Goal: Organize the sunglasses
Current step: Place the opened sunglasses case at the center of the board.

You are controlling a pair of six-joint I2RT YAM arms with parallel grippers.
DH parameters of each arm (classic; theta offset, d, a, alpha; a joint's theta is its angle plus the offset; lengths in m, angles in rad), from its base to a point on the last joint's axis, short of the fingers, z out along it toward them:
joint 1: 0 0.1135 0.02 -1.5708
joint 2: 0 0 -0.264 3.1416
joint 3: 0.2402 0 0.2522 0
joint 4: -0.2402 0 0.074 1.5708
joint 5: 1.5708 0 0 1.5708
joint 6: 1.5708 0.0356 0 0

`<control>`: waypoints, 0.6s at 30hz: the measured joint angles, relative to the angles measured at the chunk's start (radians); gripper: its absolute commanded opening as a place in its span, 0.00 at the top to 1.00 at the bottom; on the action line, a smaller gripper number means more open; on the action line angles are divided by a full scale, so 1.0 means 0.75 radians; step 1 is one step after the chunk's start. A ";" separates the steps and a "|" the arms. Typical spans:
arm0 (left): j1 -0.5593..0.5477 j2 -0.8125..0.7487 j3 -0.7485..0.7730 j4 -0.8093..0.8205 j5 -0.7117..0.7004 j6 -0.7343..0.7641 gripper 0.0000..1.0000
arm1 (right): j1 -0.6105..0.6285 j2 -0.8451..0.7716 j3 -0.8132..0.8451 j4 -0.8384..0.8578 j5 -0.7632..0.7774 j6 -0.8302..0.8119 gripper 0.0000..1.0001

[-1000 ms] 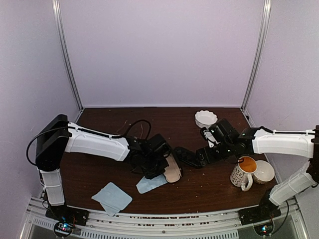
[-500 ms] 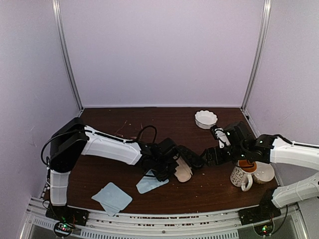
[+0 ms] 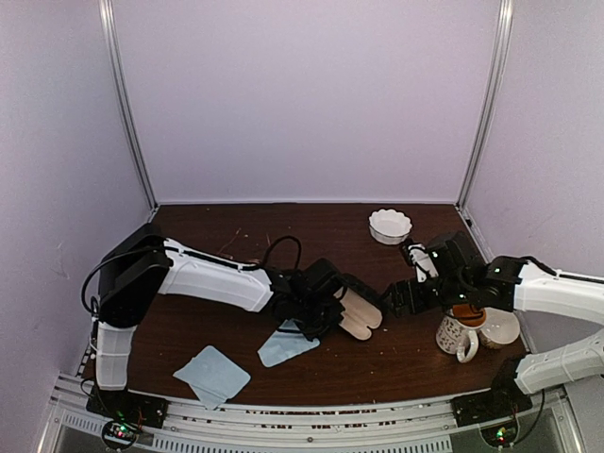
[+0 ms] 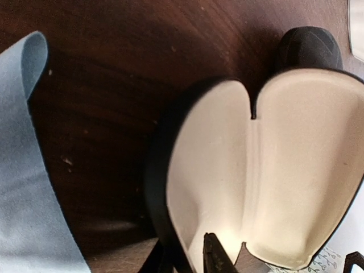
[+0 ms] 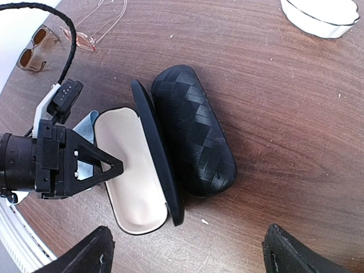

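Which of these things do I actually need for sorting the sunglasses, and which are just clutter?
Job: brown-lensed sunglasses, reddish wire sunglasses; probably also the open case in the left fingers and the closed black case.

Lying about: white bowl, patterned mug, white cup, blue cloth, second blue cloth.

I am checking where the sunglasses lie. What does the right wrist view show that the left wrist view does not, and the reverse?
Right wrist only: the brown-lensed sunglasses and the pink-framed sunglasses, lying side by side on the table. Left wrist only: the cream lining of both halves of the open case; the right wrist view shows one half's lining. Both: the open case, the closed black case, the blue cloth and the table.
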State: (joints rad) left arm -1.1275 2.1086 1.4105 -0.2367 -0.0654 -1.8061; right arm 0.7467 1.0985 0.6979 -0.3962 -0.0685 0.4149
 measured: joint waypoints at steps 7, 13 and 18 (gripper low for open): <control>-0.018 0.001 0.000 0.001 0.006 0.001 0.84 | 0.000 -0.006 -0.010 0.015 -0.065 -0.016 0.12; -0.018 0.001 -0.002 0.001 0.011 0.009 0.92 | 0.016 0.031 -0.017 0.047 -0.140 -0.038 0.20; -0.018 0.000 -0.017 -0.005 0.023 0.029 1.00 | 0.045 0.123 -0.017 0.071 -0.158 -0.059 0.29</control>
State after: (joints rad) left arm -1.1408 2.1086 1.3979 -0.2405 -0.0479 -1.7844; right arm 0.7807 1.1908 0.6849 -0.3428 -0.1871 0.3706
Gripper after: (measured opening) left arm 0.055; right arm 0.756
